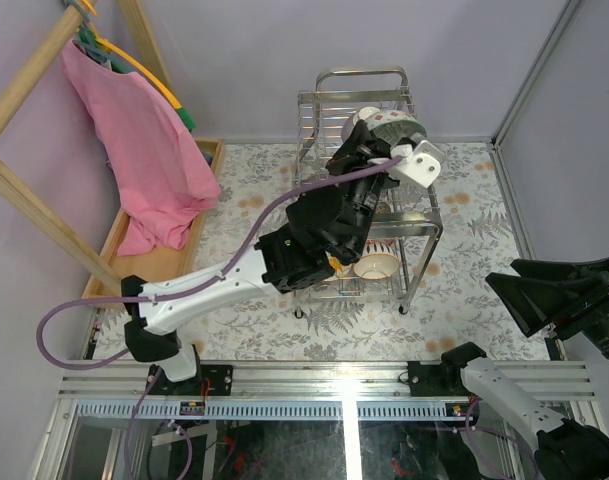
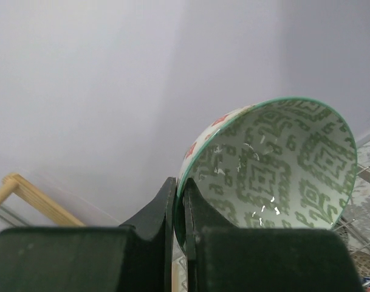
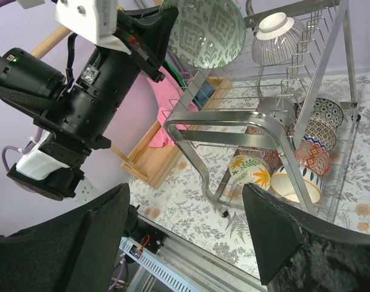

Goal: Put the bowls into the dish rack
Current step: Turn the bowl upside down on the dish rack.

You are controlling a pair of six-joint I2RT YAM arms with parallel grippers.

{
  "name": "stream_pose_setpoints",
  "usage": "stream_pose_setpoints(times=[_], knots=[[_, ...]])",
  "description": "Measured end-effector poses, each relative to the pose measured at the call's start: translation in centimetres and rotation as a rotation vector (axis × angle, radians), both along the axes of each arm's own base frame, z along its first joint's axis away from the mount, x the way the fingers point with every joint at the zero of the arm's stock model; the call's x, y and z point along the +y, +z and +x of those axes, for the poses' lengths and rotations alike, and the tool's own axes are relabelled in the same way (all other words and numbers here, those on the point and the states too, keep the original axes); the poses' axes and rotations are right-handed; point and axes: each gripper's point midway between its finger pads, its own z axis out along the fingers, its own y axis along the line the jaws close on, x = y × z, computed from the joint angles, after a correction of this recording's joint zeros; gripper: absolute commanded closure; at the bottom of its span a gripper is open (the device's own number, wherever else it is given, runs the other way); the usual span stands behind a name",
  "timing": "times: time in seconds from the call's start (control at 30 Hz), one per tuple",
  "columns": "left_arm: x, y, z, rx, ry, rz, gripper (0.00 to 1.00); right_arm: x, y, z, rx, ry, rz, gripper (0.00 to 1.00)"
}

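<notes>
Left arm reaching from the near edge of the table (image 1: 234,215) to the far end of the dish rack (image 1: 421,232). The left gripper (image 2: 177,204) is clenched on a green-patterned bowl (image 2: 276,164): one finger lies on the outer wall and the other on the inner wall, pinching the rim between them. The bowl is tilted on its side, its mouth turned towards the near right. It hangs over the upper tier at the rack's far end, just beside a striped bowl (image 3: 276,36) that sits upside down in the slots with its white foot uppermost. Whether the held bowl touches the wires cannot be told.

The lower tier holds a row of bowls: a yellow-flowered bowl (image 3: 248,170) and a cream bowl (image 3: 294,185) at the near end, then a red-patterned bowl (image 3: 312,155), with darker patterned ones behind.

The right gripper (image 3: 185,207) hovers well apart from the rack on its right, jaws released and wide, nothing between them.

A pink cloth (image 1: 134,150) hangs at far left, over a wooden tray (image 1: 159,262).
</notes>
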Motion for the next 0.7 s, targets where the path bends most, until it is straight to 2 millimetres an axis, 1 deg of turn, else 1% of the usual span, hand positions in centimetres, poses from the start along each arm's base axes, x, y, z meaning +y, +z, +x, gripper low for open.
stream_pose_setpoints(times=[0.17,0.27,0.33,0.43,0.57,0.7], knots=[[-0.8,-0.4,0.6,-0.044,0.041,0.084,1.00,-0.4,-0.4,0.1,0.018,-0.008,-0.003,0.17],[-0.7,-0.7,1.3,-0.052,0.061,0.121,1.00,-0.7,-0.5,0.1,0.018,-0.015,-0.002,0.18],[-0.1,-0.7,2.1,-0.052,0.077,0.128,1.00,-0.9,-0.6,0.1,0.019,-0.020,0.000,0.17],[1.3,-0.8,3.8,-0.045,0.118,0.146,1.00,-1.3,-1.1,-0.1,0.025,-0.026,0.001,0.17],[2.7,-1.5,5.7,-0.027,0.150,0.189,1.00,-1.4,-1.7,0.0,0.039,-0.026,-0.002,0.17],[2.8,-2.4,6.3,-0.004,0.123,0.237,1.00,-1.0,-2.1,0.6,0.055,-0.021,-0.006,0.17]])
